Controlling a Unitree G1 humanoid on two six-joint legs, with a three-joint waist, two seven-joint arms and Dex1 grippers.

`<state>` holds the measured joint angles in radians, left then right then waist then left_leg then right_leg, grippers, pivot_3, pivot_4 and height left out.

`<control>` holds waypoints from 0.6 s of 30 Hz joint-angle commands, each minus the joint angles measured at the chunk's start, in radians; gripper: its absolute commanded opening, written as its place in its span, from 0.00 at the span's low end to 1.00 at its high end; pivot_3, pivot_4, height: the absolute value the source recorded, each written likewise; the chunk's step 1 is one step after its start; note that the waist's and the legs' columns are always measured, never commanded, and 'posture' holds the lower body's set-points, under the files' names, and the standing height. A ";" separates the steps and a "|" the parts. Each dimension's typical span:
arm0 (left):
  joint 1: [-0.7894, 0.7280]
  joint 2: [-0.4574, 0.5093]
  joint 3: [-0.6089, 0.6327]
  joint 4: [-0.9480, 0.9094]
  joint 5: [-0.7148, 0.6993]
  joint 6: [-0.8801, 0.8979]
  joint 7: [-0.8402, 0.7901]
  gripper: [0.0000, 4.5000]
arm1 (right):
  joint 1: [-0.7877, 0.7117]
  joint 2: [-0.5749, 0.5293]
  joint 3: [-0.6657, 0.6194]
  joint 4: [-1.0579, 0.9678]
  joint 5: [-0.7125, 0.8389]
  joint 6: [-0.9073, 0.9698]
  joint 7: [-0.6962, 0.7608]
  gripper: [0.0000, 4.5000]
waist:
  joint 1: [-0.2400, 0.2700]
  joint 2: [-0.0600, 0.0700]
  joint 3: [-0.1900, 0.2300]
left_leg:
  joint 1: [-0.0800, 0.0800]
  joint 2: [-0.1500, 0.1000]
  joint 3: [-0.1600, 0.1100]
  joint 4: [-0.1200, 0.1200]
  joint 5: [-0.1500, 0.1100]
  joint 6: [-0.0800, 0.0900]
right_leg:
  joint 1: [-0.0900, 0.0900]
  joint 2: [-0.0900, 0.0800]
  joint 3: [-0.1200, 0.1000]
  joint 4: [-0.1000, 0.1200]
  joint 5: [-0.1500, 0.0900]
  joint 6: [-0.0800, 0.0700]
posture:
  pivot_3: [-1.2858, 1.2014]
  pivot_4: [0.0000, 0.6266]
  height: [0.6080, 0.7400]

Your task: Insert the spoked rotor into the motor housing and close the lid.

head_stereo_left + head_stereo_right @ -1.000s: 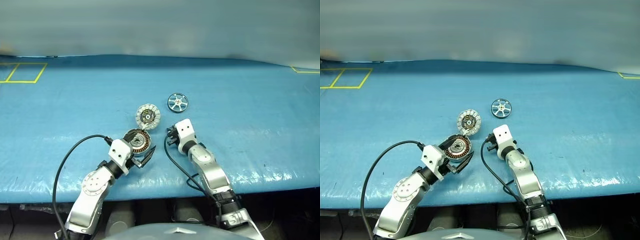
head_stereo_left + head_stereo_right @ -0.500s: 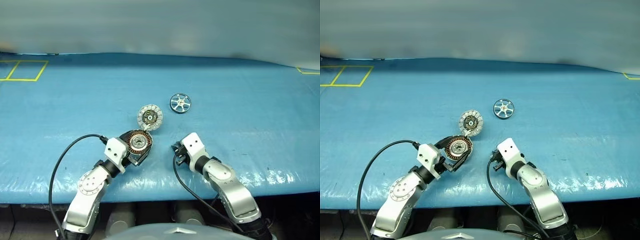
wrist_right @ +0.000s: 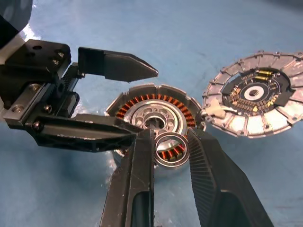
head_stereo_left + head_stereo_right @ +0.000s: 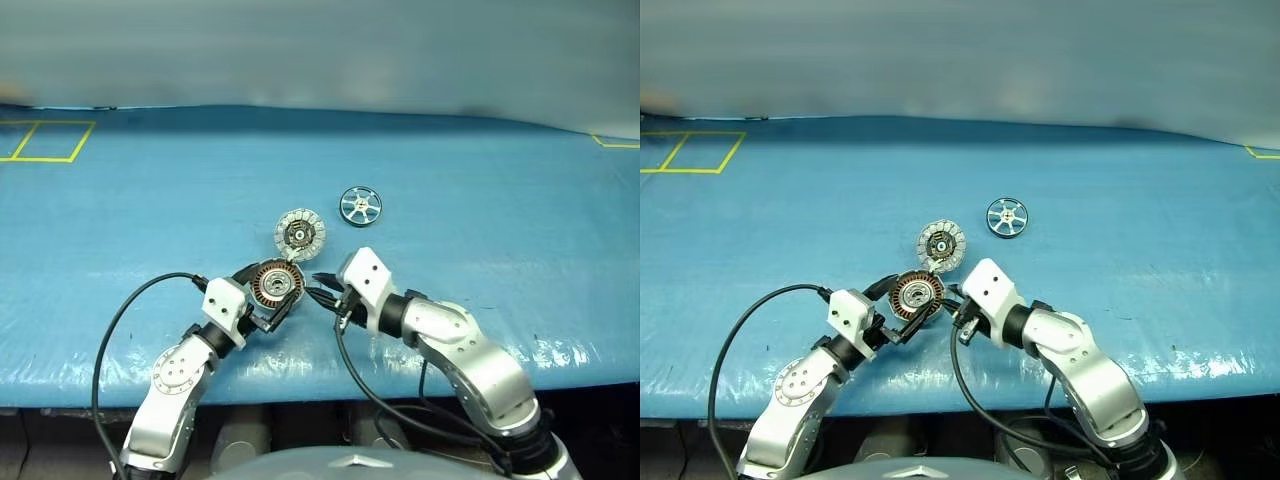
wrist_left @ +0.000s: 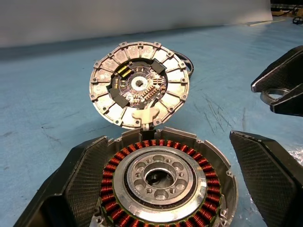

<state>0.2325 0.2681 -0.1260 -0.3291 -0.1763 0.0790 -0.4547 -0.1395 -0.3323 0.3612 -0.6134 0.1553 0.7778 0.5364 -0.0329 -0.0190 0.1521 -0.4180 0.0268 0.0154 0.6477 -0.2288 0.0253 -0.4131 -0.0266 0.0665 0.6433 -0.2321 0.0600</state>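
Your left gripper (image 4: 268,299) is bracketing the motor housing (image 5: 163,189) with fingers wide, lid (image 5: 138,84) hinged open on its far side. Your right gripper (image 3: 168,156) is pinching a thin ring (image 3: 171,148) just right of the housing. The spoked rotor (image 4: 359,206) is lying farther off to the right.

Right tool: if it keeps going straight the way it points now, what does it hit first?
Probably the motor housing: the right tool, gripping a thin ring, aims at its copper windings. The left tool straddles that housing; depth is uncertain.
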 commanded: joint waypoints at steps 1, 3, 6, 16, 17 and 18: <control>0.019 -0.003 0.007 -0.034 0.014 -0.045 0.015 1.00 | -0.051 0.041 0.047 0.093 -0.045 -0.060 -0.045 0.15 | 0.000 0.000 0.000 | 0.000 0.000 0.000 0.000 0.000 0.000 | 0.000 0.000 0.000 0.000 0.000 0.000 | 0.52 0.24 1.00; 0.032 -0.005 0.008 -0.039 0.019 -0.060 0.023 1.00 | -0.071 0.068 0.064 0.143 -0.061 -0.082 -0.064 0.15 | -0.001 0.000 0.000 | 0.000 0.000 0.001 0.000 0.000 0.000 | 0.000 -0.001 0.001 0.000 0.001 -0.002 | 0.52 0.24 1.00; 0.066 0.000 0.011 -0.045 0.026 -0.081 0.028 1.00 | -0.090 0.103 0.087 0.199 -0.078 -0.112 -0.080 0.15 | 0.001 0.000 0.000 | -0.001 -0.001 0.001 0.000 0.000 0.000 | 0.000 -0.001 0.000 0.000 0.003 -0.004 | 0.52 0.24 1.00; 0.167 0.017 0.012 -0.048 -0.007 -0.090 0.000 1.00 | -0.126 0.172 0.118 0.284 -0.082 -0.147 -0.074 0.15 | -0.003 0.000 0.000 | 0.001 0.000 0.001 0.000 0.000 0.000 | -0.002 -0.001 0.000 0.000 0.001 -0.002 | 0.52 0.24 1.00; 0.166 0.014 0.011 -0.041 -0.002 -0.097 0.004 1.00 | -0.128 0.175 0.122 0.293 -0.084 -0.150 -0.072 0.15 | -0.003 0.000 0.000 | 0.002 0.000 0.001 0.000 0.000 0.000 | -0.002 -0.001 0.000 0.000 0.001 -0.002 | 0.52 0.24 1.00; 0.165 0.011 0.010 -0.036 0.003 -0.103 0.007 1.00 | -0.130 0.179 0.126 0.303 -0.088 -0.155 -0.071 0.15 | -0.004 0.000 0.000 | 0.002 0.000 0.001 0.000 0.000 0.000 | -0.002 -0.001 0.000 0.000 0.001 -0.002 | 0.52 0.24 1.00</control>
<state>0.3976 0.2829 -0.1225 -0.3522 -0.1773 0.0079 -0.4550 -0.2528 -0.1636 0.4832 -0.3112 0.0635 0.6510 0.4595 -0.0365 -0.0192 0.1521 -0.4164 0.0267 0.0164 0.6480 -0.2291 0.0255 -0.4146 -0.0278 0.0669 0.6435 -0.2306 0.0579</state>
